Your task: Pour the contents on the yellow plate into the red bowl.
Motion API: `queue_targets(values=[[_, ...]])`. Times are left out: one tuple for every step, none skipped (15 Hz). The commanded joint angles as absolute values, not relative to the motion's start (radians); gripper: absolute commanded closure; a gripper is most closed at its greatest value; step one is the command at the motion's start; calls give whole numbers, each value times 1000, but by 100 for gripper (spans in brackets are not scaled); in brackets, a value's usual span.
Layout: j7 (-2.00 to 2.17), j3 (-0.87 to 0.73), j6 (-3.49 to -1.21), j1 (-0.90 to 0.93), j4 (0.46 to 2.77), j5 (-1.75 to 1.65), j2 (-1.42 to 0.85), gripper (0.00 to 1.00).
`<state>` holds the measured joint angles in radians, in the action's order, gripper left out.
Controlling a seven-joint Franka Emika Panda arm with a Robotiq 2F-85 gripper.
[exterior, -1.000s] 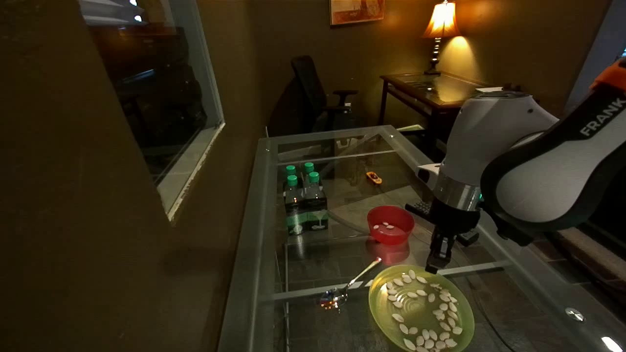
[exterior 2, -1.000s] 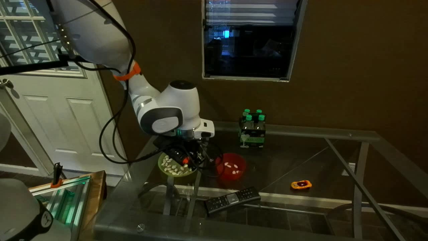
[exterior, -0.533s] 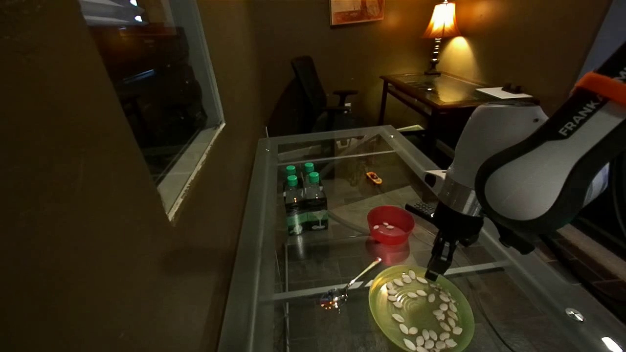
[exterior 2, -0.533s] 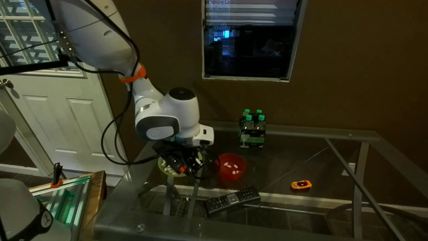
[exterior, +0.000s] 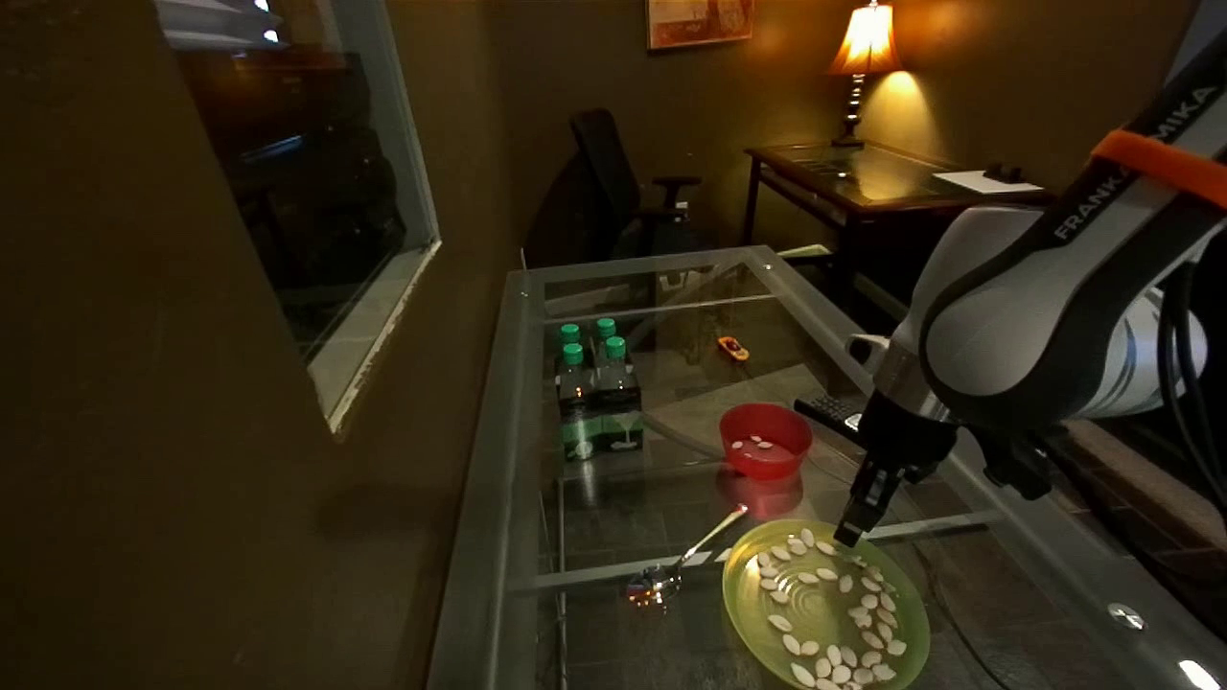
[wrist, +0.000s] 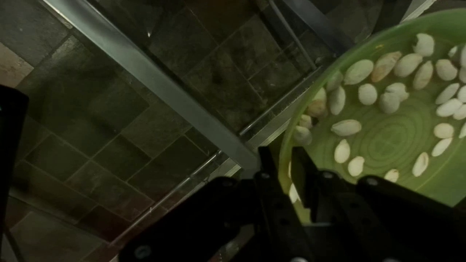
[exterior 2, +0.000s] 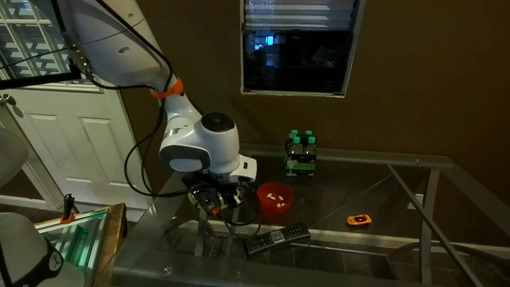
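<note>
The yellow plate (exterior: 815,606) lies on the glass table with many pale oval pieces (exterior: 845,583) on it. In the wrist view the plate (wrist: 393,142) fills the right side, with pieces (wrist: 346,127) spread over it. My gripper (exterior: 848,533) is tilted at the plate's rim on the side toward the bowl. In the wrist view the gripper (wrist: 283,150) is nearly closed, and the rim shows between its fingers with gaps beside it. The red bowl (exterior: 767,468) stands beyond the plate with a few pieces inside. In an exterior view my hand hides most of the plate (exterior 2: 192,199).
A shiny spoon (exterior: 661,579) lies beside the plate. A carton of green-capped bottles (exterior: 601,417) stands near the wall. A black remote (exterior 2: 277,236) lies near the bowl (exterior 2: 279,209). A small orange toy car (exterior 2: 358,219) lies farther off. Cables hang around the wrist.
My arm has lowered and the hand has tilted more, while its fingertips stay near the plate's rim. The plate, pieces and bowl have not moved.
</note>
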<state>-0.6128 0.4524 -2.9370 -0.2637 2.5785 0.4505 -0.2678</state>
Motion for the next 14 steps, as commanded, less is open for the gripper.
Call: queue_targets(values=[[-717,535,-2968,-353,2581,555,-297,81],[-739,556,-2969,-375,2578,577,-304,83],[-758,574,-2971,-395,2577,594,-310,84],[-774,590,-2971,-413,2575,610,-317,84],[-790,605,-2972,-430,2574,624,-324,84],[-800,619,-2974,-443,2574,634,-329,85],[-809,631,-2973,-456,2574,643,-333,86],[-817,642,-2974,-468,2573,649,-339,88],[-823,652,-2977,-479,2572,652,-345,89],[-831,665,-2979,-492,2572,659,-350,92],[-837,675,-2981,-502,2572,664,-354,97],[-842,684,-2982,-512,2573,670,-356,100],[-847,694,-2984,-523,2574,673,-358,100],[-841,701,-2980,-530,2575,671,-354,100]])
